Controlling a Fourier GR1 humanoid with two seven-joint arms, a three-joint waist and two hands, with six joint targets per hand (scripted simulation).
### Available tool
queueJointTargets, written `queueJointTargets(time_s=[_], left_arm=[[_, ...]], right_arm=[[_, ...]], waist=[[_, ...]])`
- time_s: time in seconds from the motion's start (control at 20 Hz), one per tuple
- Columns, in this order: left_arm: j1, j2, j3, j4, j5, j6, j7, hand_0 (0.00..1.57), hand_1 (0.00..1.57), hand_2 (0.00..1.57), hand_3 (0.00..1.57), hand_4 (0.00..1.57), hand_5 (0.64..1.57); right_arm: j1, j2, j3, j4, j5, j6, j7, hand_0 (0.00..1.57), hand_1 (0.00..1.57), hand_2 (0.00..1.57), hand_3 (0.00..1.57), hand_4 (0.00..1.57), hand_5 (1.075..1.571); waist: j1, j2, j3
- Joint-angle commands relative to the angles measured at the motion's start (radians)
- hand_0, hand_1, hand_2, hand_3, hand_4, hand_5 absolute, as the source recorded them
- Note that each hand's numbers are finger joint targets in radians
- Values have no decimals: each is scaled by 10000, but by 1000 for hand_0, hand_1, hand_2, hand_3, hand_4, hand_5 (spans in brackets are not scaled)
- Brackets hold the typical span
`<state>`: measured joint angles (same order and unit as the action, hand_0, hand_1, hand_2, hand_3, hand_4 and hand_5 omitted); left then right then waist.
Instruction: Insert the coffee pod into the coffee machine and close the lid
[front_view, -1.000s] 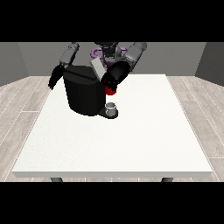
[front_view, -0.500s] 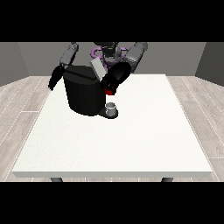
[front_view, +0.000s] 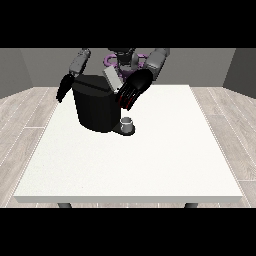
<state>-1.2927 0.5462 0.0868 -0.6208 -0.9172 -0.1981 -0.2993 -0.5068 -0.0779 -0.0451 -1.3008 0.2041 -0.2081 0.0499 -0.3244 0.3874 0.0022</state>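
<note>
From the front we see the black coffee machine on the white desk, its grey lid tilted up. The hand at the view's right hovers beside the lid, fingers extended, some red showing under them; whether that is the pod we cannot tell. The hand at the view's left hangs beside the machine, fingers unclear. A small cup sits on the machine's base.

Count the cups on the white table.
1: a small grey cup stands on the black coffee machine's base, at its front right in the view. Others may be hidden behind the machine.
</note>
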Motion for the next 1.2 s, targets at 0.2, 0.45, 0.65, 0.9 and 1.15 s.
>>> queueJointTargets(time_s=[0.2, 0.45, 0.65, 0.9, 1.15], left_arm=[[1014, -906, -118, -224, 87, -142, 485, 0, 0, 0, 60, 0, 1571], [2248, -2303, -454, -439, 236, -268, 793, 0, 0, 85, 0, 0, 1571], [2626, -2938, 1299, -424, 2417, -721, 131, 0, 0, 151, 0, 0, 1571], [4756, -4367, 3083, -121, 4656, -599, -371, 0, 0, 0, 0, 408, 1571], [6634, -4684, 3199, 91, 4988, -912, -945, 0, 0, 0, 0, 419, 1571]], right_arm=[[1240, -49, -594, 1014, -510, 120, -1142, 0, 0, 0, 0, 0, 1571], [1972, 198, -416, 1407, -382, 44, -789, 0, 0, 0, 0, 0, 1571], [2657, 99, -537, 1404, -466, 111, -901, 0, 0, 0, 0, 0, 1571], [3476, -224, -922, 1331, -793, 345, -1034, 0, 0, 0, 0, 0, 1571], [3420, 156, -533, 423, -1137, 798, -728, 0, 0, 0, 0, 0, 1571]], waist=[[906, -1303, -13], [1743, -2867, -16], [2251, -3869, -33], [3305, -5087, -67], [3755, -6463, -39]])
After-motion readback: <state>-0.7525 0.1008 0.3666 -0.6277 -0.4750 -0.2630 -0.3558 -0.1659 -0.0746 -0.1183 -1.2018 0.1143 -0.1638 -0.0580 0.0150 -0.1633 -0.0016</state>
